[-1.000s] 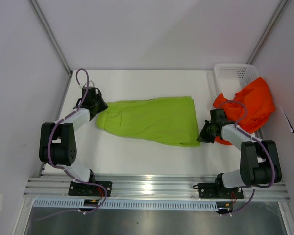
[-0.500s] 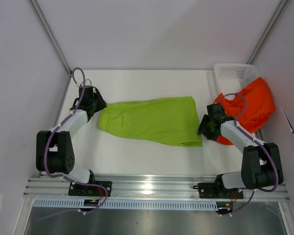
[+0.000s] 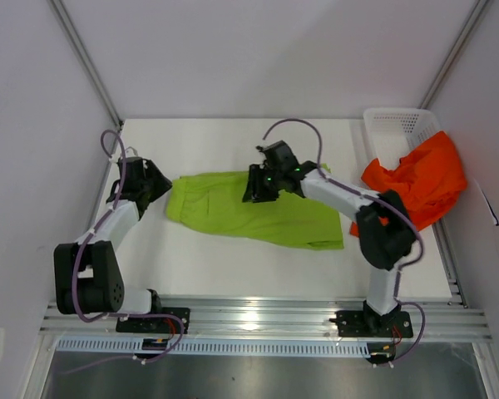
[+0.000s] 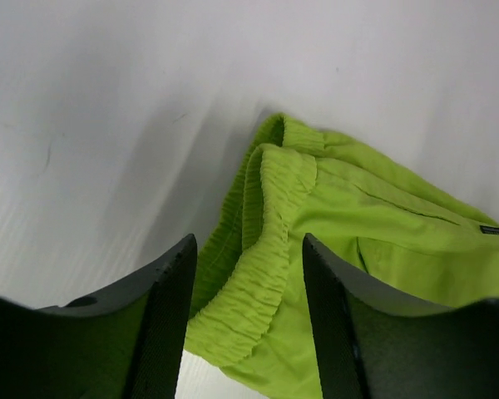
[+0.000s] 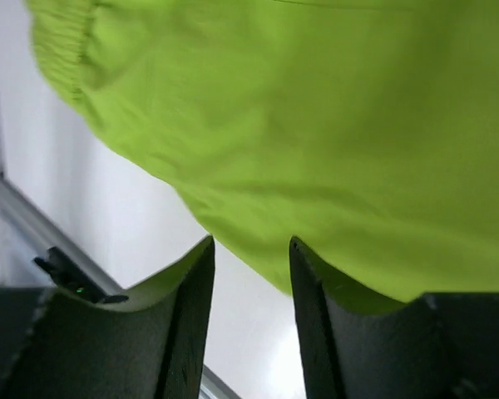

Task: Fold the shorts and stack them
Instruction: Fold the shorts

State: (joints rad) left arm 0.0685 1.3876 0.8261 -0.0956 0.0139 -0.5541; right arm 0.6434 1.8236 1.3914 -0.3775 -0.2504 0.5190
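Since a second before, the right claw (image 3: 254, 189) had swung from the leg end of the lime green cloth shorts (image 3: 274, 214) to hover over their middle, while the left claw (image 3: 156, 184) had backed just off the elastic waistband (image 4: 266, 241). Both claws stood parted and held nothing. Nearest, open white bench (image 3: 233, 266) ran up to the green pair, spread flat mid-bench. With neither end pinned, a mid-cloth pinch would likely catch one layer and drag the pair into a bunch. Room remained in front and behind, though the white side wall (image 3: 41, 166) crowded the left arm. Farthest right, the bright orange-red cloth shorts (image 3: 424, 174) hung over the white plastic mesh basket (image 3: 395, 123), near the bench edge.
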